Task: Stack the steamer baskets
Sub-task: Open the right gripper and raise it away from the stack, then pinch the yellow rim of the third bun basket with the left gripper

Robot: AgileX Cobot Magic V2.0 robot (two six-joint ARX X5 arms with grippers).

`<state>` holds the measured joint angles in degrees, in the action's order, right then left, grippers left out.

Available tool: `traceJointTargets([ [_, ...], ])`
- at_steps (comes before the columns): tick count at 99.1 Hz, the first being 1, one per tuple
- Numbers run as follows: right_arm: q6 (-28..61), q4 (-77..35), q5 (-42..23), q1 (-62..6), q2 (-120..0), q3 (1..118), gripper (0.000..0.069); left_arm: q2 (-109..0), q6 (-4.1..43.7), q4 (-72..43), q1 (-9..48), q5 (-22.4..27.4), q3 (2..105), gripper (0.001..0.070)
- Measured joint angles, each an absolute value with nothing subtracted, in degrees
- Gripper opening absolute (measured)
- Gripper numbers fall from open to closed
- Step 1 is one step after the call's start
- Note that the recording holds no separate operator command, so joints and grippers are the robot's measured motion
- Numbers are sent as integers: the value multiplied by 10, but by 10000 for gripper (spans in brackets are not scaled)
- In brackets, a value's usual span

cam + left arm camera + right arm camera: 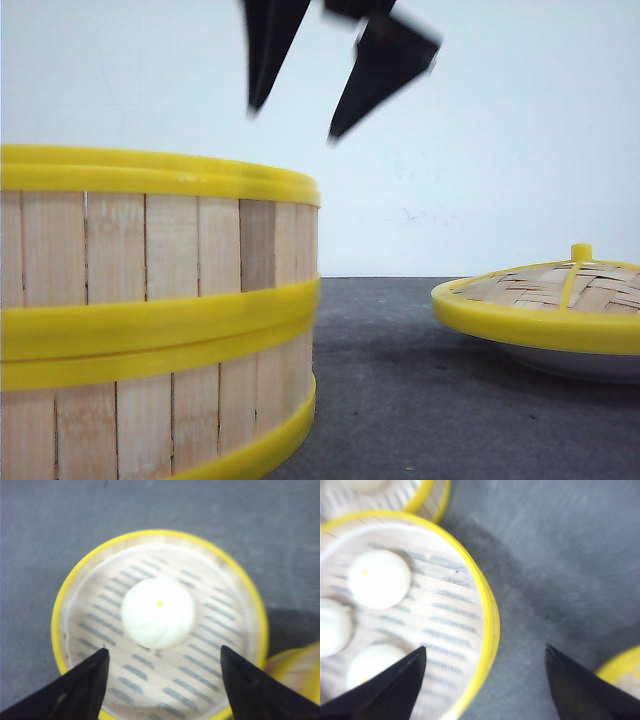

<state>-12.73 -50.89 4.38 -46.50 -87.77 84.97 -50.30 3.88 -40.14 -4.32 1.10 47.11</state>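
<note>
Left wrist view showed the left tool (162, 672) spread open above a steamer basket (75, 585) holding one bun (157, 612); the right tool (485, 680) gaped beside a three-bun basket (487, 605).

The stacked baskets (150, 310) have pale tan vertical wooden slats, one slat near the edge a darker brown, banded by bright yellow rims at top, middle and bottom. The lid (560, 295) is woven tan bamboo in a crossed weave, with a yellow rim, yellow ribs and a yellow knob; it sits on a white plate (590, 362). The desk (420, 400) is dark grey; the wall (500, 180) is off-white. In the left wrist view a basket (240, 585) has a pale floor striped with grey slots and holds a white bun (157, 612) with a yellow dot. The right wrist view shows white buns (379, 578) on the same striped floor. The jaws are black.
</note>
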Motion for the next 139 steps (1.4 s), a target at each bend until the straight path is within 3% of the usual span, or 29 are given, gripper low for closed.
traceJointTargets([
  [35, -110, -647, -58, -387, -735, 851, 464, -634, 39, -332, -153, 17, 472, 428],
  [65, -108, -681, -78, -347, -644, 815, 464, -747, 40, -306, -201, 17, 473, 424],
  [71, -108, -677, -78, -342, -623, 793, 464, -763, 40, -305, -201, 17, 473, 381],
  [85, -110, -669, -77, -336, -581, 737, 464, -790, 41, -302, -201, 17, 473, 145],
  [93, -112, -670, -77, -336, -557, 704, 464, -799, 42, -301, -201, 15, 473, 59],
  [104, -123, -671, -75, -336, -525, 673, 464, -800, 43, -296, -202, 14, 474, 28],
  [139, -145, -671, -75, -336, -461, 654, 464, -802, 41, -334, -201, 40, 539, 25],
])
